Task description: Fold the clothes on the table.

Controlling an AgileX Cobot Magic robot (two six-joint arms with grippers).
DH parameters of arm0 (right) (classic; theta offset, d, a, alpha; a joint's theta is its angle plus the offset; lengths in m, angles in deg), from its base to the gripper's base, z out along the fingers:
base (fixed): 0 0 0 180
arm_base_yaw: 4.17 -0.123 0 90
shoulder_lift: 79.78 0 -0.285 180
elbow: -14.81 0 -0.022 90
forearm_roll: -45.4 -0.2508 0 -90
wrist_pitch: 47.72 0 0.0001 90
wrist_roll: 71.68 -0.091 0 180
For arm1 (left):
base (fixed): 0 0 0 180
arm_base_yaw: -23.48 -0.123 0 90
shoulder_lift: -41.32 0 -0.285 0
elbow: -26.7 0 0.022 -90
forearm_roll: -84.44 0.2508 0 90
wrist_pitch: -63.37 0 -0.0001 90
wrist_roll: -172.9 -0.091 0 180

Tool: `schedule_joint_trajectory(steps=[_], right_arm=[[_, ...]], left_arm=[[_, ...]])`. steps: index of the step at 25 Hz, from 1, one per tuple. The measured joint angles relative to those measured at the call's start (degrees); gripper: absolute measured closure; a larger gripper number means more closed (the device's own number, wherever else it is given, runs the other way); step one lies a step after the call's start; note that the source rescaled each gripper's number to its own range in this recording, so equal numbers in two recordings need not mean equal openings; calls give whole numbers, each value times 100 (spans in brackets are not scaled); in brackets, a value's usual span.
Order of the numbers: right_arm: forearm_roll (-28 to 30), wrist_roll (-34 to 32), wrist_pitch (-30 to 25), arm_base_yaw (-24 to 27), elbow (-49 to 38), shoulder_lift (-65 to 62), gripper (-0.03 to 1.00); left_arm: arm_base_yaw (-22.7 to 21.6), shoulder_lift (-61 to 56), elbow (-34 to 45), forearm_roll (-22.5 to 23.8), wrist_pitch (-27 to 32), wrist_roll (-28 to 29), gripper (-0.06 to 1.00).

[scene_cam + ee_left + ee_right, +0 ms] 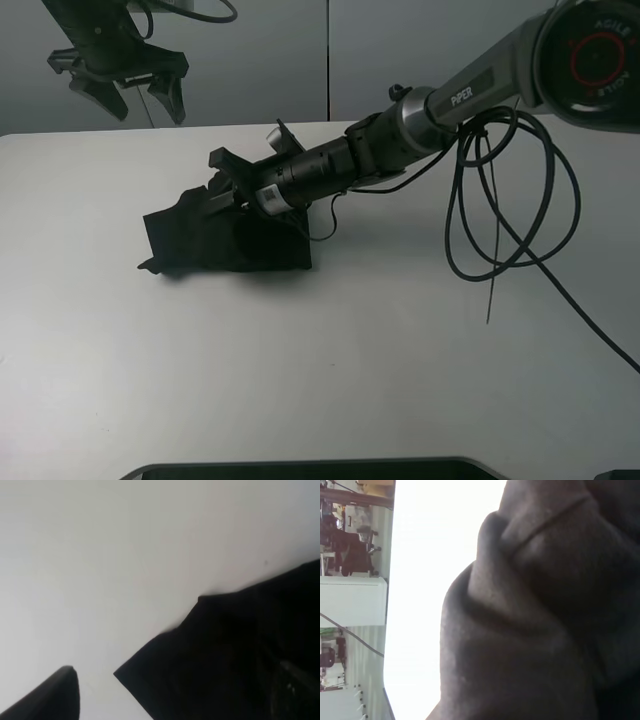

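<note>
The white table (330, 370) fills most of the exterior high view, and its bare top shows bright in both wrist views. Across it from the right reaches the right arm (440, 105), long and low, with black cables (500, 210) looping down from it onto the table. The black T-shirt (225, 235) lies bunched in a rough folded heap left of the table's middle, directly under and ahead of the right gripper (225, 185). That gripper is down on the heap's near-top edge; its fingers merge with the dark cloth, so whether the jaws are parted or closed on fabric cannot be told. The right wrist view is filled with creased black cloth (530, 610) pressed close. The left gripper (140, 95) hangs raised above the table's far left, well apart from the shirt, its two fingers spread with nothing between them. The left wrist view shows both fingertips (50, 697) and the shirt's edge (225, 655) beyond the jaws
</note>
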Motion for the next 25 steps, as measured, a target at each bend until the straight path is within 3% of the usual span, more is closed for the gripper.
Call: schedule_joint_trajectory(steps=[4, 7, 17, 22, 25], right_arm=[[0, 35, -279, 0, 330, 0, 40], [0, 87, -355, -9, 732, 0, 23], [106, 349, -594, -96, 1175, 0, 20], [1250, 295, -534, -35, 1187, 0, 19], [1999, 53, -439, 26, 1187, 0, 10]], left_arm=[[0, 0, -312, -24, 102, -91, -4], [0, 0, -332, -94, 126, -176, -4], [0, 0, -332, -131, 139, -305, -4], [0, 0, -332, -131, 139, -323, -4], [0, 0, -332, -131, 139, -345, -4]])
